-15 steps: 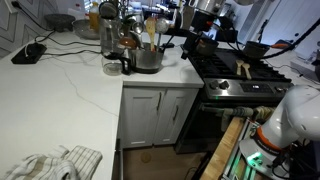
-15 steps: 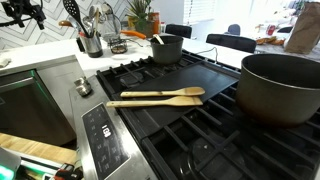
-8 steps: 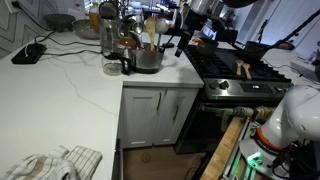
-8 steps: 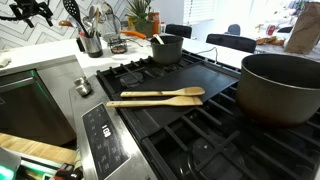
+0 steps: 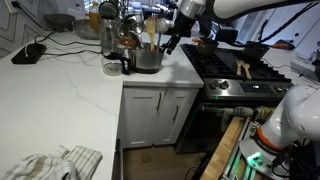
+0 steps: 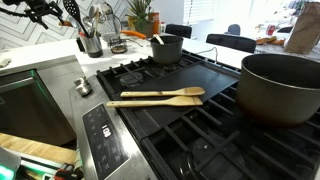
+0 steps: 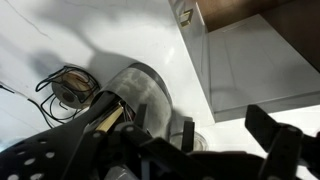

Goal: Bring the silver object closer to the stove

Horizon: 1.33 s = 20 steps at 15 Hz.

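The silver object (image 5: 148, 59) is a shiny metal pot with wooden utensils sticking up, on the white counter near the stove's edge. It also shows in an exterior view (image 6: 92, 45) and in the wrist view (image 7: 142, 95). The stove (image 5: 236, 72) is a black gas range with dark grates (image 6: 200, 115) and a steel front. My gripper (image 5: 170, 42) hangs just beside the pot on its stove side, well above the counter. It shows at the top left in an exterior view (image 6: 42, 8). In the wrist view the gripper (image 7: 230, 140) is open and empty, with the pot just outside one finger (image 7: 187, 135).
A tall glass carafe (image 5: 110, 40) and a low round dish (image 5: 112, 68) stand behind the pot. A coiled black cable (image 7: 70, 85) lies on the counter. Two wooden spoons (image 6: 155, 97), a small pot (image 6: 167, 48) and a large dark pot (image 6: 280, 85) sit on the stove.
My gripper has moved from over the stove's edge sideways toward the silver pot. It stays open. The pot has not moved.
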Each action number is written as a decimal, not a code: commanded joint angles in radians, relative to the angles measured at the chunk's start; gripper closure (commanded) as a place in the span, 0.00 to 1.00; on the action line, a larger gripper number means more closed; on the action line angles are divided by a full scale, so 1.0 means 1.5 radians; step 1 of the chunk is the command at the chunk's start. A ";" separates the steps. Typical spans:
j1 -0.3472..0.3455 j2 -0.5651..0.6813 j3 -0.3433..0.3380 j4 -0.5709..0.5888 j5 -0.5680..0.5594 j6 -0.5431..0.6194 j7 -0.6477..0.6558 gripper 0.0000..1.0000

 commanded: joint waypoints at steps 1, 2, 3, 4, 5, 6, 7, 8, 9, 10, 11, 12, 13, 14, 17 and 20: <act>0.000 0.002 0.000 0.004 -0.001 -0.002 0.000 0.00; 0.000 0.003 0.000 0.005 -0.001 -0.002 0.000 0.00; 0.000 0.003 0.000 0.007 -0.001 -0.002 0.000 0.00; -0.001 0.015 0.001 0.015 -0.006 0.004 0.000 0.00; 0.001 0.033 0.000 0.027 -0.005 0.014 -0.010 0.00; 0.000 0.045 0.001 0.037 -0.012 0.019 -0.013 0.00; 0.001 0.057 0.002 0.047 -0.012 0.021 -0.016 0.00; 0.000 0.074 0.002 0.061 -0.016 0.020 -0.024 0.00; -0.003 0.090 0.005 0.074 -0.033 0.026 -0.018 0.00; -0.004 0.105 0.005 0.088 -0.043 0.027 -0.023 0.00; -0.002 0.121 0.004 0.100 -0.049 0.032 -0.030 0.00; -0.001 0.136 0.005 0.111 -0.060 0.039 -0.037 0.00; -0.001 0.150 0.005 0.121 -0.070 0.046 -0.038 0.00; 0.000 0.164 0.004 0.130 -0.068 0.055 -0.045 0.00; 0.001 0.201 0.003 0.151 -0.078 0.080 -0.054 0.00; 0.002 0.226 0.001 0.163 -0.103 0.109 -0.050 0.00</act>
